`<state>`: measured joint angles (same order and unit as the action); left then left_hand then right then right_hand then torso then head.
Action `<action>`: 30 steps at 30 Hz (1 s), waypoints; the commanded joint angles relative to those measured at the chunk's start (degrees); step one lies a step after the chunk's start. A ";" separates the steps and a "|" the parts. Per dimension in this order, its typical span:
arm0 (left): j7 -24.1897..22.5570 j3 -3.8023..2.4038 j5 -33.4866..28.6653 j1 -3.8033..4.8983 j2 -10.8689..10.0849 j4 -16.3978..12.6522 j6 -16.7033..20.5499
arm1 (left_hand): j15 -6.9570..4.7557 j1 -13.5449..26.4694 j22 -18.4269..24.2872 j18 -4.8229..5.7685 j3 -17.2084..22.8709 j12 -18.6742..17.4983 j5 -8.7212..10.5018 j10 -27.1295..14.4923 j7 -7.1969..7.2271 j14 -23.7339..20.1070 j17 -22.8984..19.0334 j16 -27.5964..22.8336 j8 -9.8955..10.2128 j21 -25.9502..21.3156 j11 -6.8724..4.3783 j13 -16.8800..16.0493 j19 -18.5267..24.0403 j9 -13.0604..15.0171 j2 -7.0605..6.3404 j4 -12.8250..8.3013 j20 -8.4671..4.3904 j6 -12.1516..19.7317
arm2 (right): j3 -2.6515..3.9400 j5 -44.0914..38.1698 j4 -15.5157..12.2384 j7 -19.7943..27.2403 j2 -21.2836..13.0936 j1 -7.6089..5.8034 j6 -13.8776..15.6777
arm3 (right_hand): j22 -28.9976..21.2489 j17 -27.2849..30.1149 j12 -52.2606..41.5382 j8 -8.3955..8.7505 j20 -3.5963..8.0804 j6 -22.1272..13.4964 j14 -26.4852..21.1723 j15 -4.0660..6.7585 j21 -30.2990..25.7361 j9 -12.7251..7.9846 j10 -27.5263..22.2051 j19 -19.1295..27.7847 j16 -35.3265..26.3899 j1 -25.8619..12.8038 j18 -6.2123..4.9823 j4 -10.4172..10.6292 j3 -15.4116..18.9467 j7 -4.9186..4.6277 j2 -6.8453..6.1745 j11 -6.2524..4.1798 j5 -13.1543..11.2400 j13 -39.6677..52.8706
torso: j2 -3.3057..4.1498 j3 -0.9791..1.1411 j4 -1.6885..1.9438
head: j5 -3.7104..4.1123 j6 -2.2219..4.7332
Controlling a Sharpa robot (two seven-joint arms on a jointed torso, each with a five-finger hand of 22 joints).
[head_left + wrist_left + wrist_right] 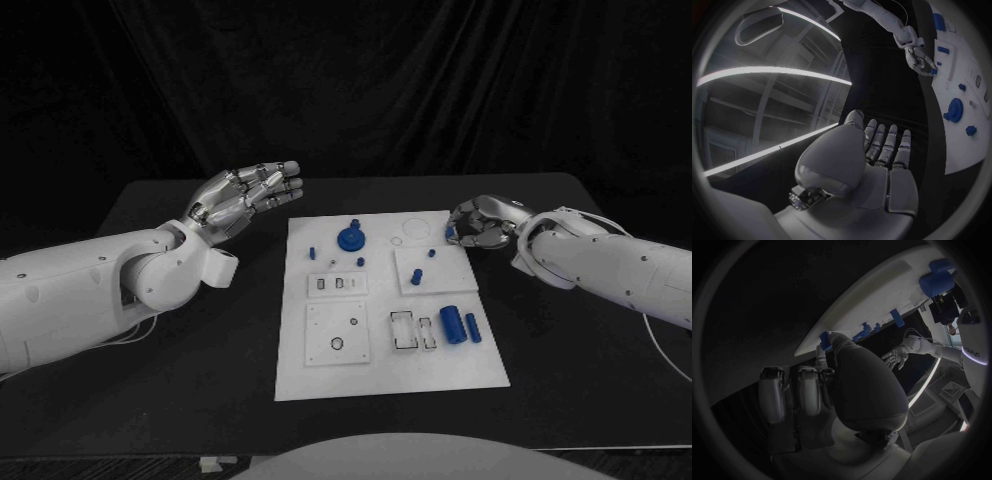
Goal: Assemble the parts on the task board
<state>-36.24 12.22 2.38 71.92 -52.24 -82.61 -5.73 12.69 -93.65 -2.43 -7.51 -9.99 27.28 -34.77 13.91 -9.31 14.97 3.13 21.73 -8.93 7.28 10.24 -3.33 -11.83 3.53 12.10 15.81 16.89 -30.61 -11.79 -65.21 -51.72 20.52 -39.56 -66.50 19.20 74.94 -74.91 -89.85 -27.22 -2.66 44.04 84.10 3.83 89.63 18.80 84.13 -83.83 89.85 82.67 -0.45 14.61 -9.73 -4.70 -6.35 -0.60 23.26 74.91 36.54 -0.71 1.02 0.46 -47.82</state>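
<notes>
A: What is the left robot hand (248,195) doing?

B: It hangs over the black worktop (173,330) just off the task board's (389,385) left edge, palm turned sideways, fingers stretched out side by side and holding nothing.

A: And the right robot hand (480,224)?

B: It sits at the board's upper right edge, fingers curled in. A small blue part (450,232) shows against its fingertips, and the right wrist view shows a blue part (824,338) at the fingers too, but I cannot tell whether it is gripped or only touched.

A: The other parts?

B: On the board: a blue gear (351,239) near the top, two blue cylinders (462,326) lower right.
</notes>
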 commanded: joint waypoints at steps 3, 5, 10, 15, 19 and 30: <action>-0.46 -0.06 -0.15 -0.06 0.04 -0.06 -0.69 | 0.12 -0.53 0.05 0.59 0.30 -0.17 -0.39 -0.13 -0.15 0.09 0.00 0.02 -0.14 0.00 0.00 -0.01 -0.15 -0.04 0.16 -0.04 -0.09 0.18 | 0.03 0.03 -3.01 -0.36 -1.31 -0.21 2.67 | 15.06 -15.09 -0.15 -0.82 -0.43 0.82 5.90 -0.47 0.37 0.28 5.87 -6.17 0.15 0.15 0.45 -0.45 0.02 -0.18 0.54 0.47 0.03 15.09 | -0.01 0.02 0.01 | -0.20 -0.01; -0.42 -0.06 -0.15 -0.06 0.04 -0.04 -0.70 | 0.12 -0.53 0.05 0.59 0.30 -0.17 -0.39 -0.13 -0.15 0.09 0.00 0.02 -0.14 0.00 0.00 -0.01 -0.15 -0.04 0.16 -0.04 -0.09 0.18 | 0.04 0.03 -4.79 -0.41 -1.95 -0.77 3.47 | 15.06 -15.09 -0.15 -1.04 -0.44 1.06 5.90 -0.50 0.37 0.37 5.87 -6.17 0.15 0.15 0.45 -0.48 0.01 -0.22 0.57 0.51 -0.03 15.09 | -0.01 0.01 0.00 | -0.23 -0.07; -0.31 -0.06 -0.15 -0.06 0.12 0.05 -0.72 | 0.12 -0.53 0.05 0.59 0.30 -0.17 -0.39 -0.13 -0.15 0.09 0.00 0.02 -0.14 0.00 0.00 -0.01 -0.15 -0.04 0.16 -0.04 -0.09 0.18 | 0.04 -0.38 -9.56 -0.48 -3.35 -2.67 5.34 | 15.04 -15.09 -0.15 -1.45 -0.50 1.53 5.90 -0.58 0.30 0.53 5.87 -6.13 0.15 0.08 0.42 -0.50 0.05 -0.34 0.53 0.64 -0.40 15.09 | -0.04 -0.02 -0.03 | -0.39 -0.26; -0.17 -0.06 -0.15 -0.06 0.26 0.23 -0.78 | 0.12 -0.53 0.05 0.59 0.30 -0.17 -0.39 -0.13 -0.15 0.09 0.00 0.02 -0.14 0.00 0.00 -0.01 -0.15 -0.04 0.16 -0.04 -0.09 0.18 | 0.04 -0.68 -14.67 -1.04 -3.95 -4.18 6.18 | 15.00 -15.09 -0.15 -1.56 -0.52 1.67 5.90 -0.62 0.22 0.57 5.87 -6.06 0.15 -0.08 0.40 -0.43 0.11 -0.42 0.48 0.71 -0.52 15.09 | -0.12 -0.07 -0.09 | -0.57 -0.40; -0.11 -0.06 -0.15 -0.06 0.46 0.36 -0.85 | 0.12 -0.53 0.05 0.59 0.30 -0.17 -0.39 -0.13 -0.15 0.09 0.00 0.02 -0.14 0.00 0.00 -0.01 -0.15 -0.04 0.16 -0.04 -0.09 0.18 | 0.04 -1.87 -17.93 -2.13 -3.34 -4.71 5.75 | 14.95 -15.09 -0.15 -1.58 -0.54 1.68 5.90 -0.65 0.08 0.57 5.87 -5.96 0.15 -0.17 0.36 -0.40 0.16 -0.46 0.42 0.75 -0.51 15.09 | -0.11 -0.07 0.01 | -0.68 -0.61; 0.15 -0.06 -0.16 -0.06 0.42 0.34 -0.89 | 0.12 -0.53 0.05 0.59 0.30 -0.17 -0.39 -0.13 -0.15 0.09 0.00 0.02 -0.14 0.00 0.00 -0.01 -0.15 -0.04 0.16 -0.04 -0.09 0.18 | 0.04 -8.75 -23.36 -7.38 0.91 -4.72 4.01 | 14.79 -15.09 -0.15 -1.65 -0.67 1.83 5.90 -0.87 -0.29 0.55 5.87 -5.69 0.15 -0.29 0.24 -0.58 0.17 -0.65 0.27 1.06 0.34 15.09 | -0.04 -0.03 -0.03 | -2.20 -1.31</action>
<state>-35.66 12.21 2.39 71.92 -51.86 -82.20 -5.99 12.69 -93.65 -2.43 -7.51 -10.01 27.28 -34.77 13.91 -9.32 14.97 3.13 21.73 -8.93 7.28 10.24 -3.33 -11.83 3.53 12.10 15.81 16.89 -30.61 -11.79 -69.56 -74.52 17.11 -38.90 -71.30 23.36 74.91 -74.91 -89.85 -28.62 -2.87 45.56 84.05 3.47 89.63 19.32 83.93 -84.04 89.85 82.72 -0.44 14.30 -9.73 -5.23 -6.42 0.01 23.32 74.95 36.43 -0.78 1.02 -1.52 -49.04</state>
